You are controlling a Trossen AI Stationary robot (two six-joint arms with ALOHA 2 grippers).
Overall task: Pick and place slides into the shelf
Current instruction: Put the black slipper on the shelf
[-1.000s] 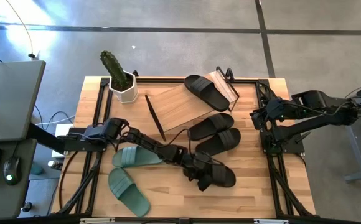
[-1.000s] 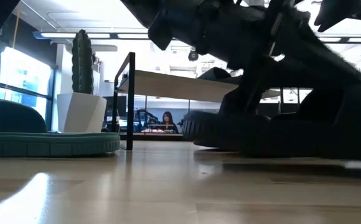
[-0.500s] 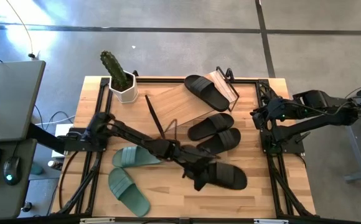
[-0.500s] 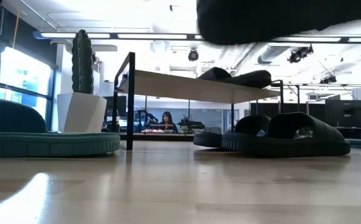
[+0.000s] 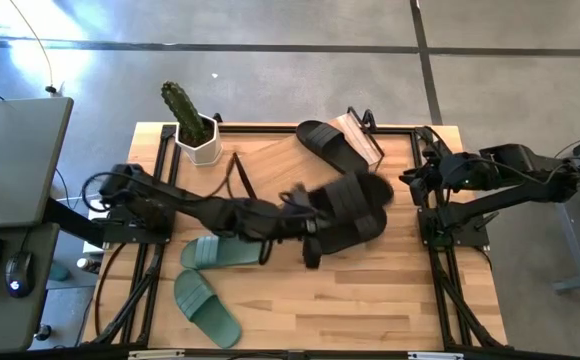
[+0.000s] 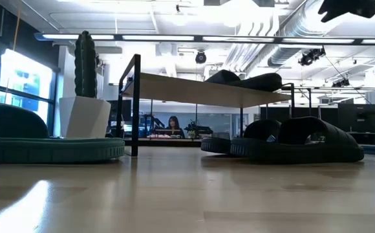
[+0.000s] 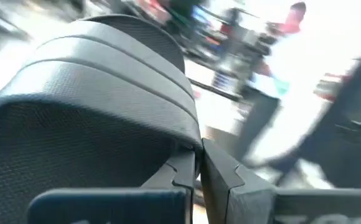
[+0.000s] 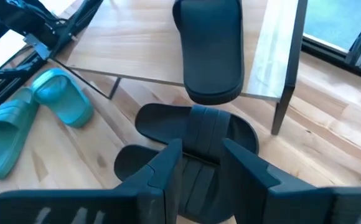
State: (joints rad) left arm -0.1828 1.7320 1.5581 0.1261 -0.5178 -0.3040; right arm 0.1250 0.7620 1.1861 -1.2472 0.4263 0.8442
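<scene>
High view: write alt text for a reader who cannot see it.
The left gripper, shut on a black slide, carries it above the table toward the shelf, where another black slide already lies. Two green slides lie near the left arm's base, a potted cactus stands at the back, and the right gripper waits open at the right edge.

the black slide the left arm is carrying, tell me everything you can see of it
The carried black slide is matte black with a broad ribbed strap and a finely textured surface, seen close in the left wrist view. The left gripper is shut on it, holding it in the air above the two black slides lying beside the shelf. Nothing but the gripper appears to touch it. Its exact tilt is blurred.
</scene>
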